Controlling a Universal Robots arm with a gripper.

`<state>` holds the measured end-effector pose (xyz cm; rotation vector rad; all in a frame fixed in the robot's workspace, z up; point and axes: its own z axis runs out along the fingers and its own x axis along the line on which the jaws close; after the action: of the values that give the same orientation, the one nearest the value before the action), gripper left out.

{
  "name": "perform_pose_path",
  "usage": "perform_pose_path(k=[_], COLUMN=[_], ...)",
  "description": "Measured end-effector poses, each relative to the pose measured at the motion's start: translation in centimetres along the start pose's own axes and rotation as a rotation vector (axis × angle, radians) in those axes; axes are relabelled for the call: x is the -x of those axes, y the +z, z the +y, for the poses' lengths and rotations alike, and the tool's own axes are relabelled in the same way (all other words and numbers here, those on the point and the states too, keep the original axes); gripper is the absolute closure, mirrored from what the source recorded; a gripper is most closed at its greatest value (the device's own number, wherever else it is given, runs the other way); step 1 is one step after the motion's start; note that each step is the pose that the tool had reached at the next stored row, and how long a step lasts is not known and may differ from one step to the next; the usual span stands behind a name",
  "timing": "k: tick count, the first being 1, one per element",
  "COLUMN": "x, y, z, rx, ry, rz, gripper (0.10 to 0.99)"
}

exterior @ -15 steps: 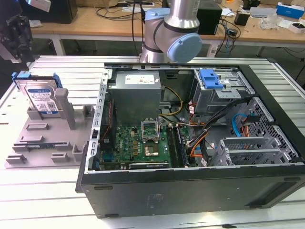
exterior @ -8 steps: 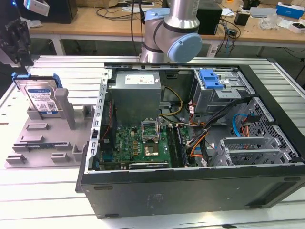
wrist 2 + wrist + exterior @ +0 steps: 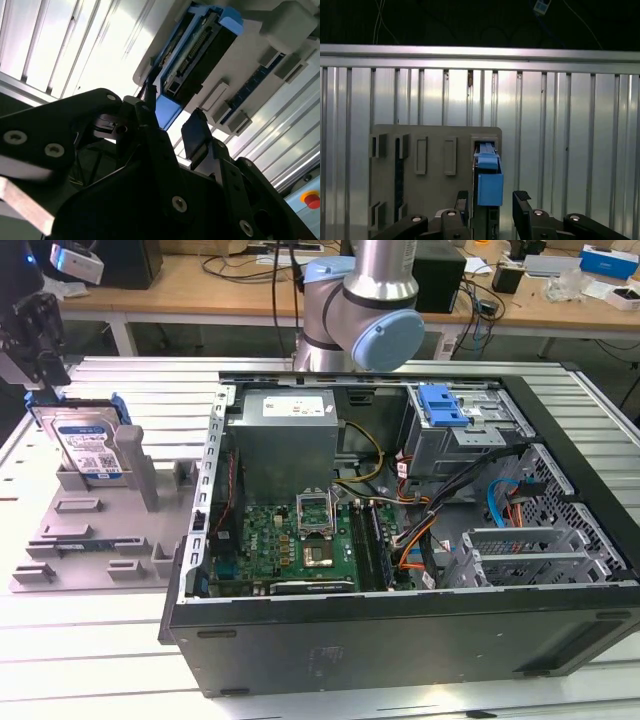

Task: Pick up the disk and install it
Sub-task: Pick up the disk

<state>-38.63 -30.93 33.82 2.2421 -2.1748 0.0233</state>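
**A:** Where is the disk (image 3: 88, 445) at this moment?

**B:** It stands on its edge in a slot of the grey stand (image 3: 95, 540). The stand is on the metal table (image 3: 80, 680), at the exterior view's left, right beside the open computer case (image 3: 400, 640). So it is not installed yet.

**A:** How will it handle, do you think?

**B:** I judge it stiff and rather heavy for its size, and delicate inside, so it should get no knock. The silver faces look smooth, maybe slippery. The blue frame (image 3: 490, 187) at its edges seems the better place to take hold, near the upper end, with one finger on each flat side.

**A:** And the gripper (image 3: 492, 194)?

**B:** It points down onto the upper end of the disk. In both wrist views the two black fingers (image 3: 522, 205) stand one on each side of the blue frame, and a gap shows beside the frame. The jaws are therefore open around the disk and do not squeeze it.

**A:** The arm?

**B:** Its base joint (image 3: 360, 300) is behind the case, and the wrist reaches across to the stand.
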Motion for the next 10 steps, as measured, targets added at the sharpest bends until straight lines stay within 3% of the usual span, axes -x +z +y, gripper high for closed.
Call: perform_pose_path(k=[10], x=[-0.18], y=[0.55], z=[0.24], rx=[0.0], ry=[-0.005], rz=[-0.0021], gripper=[0.604])
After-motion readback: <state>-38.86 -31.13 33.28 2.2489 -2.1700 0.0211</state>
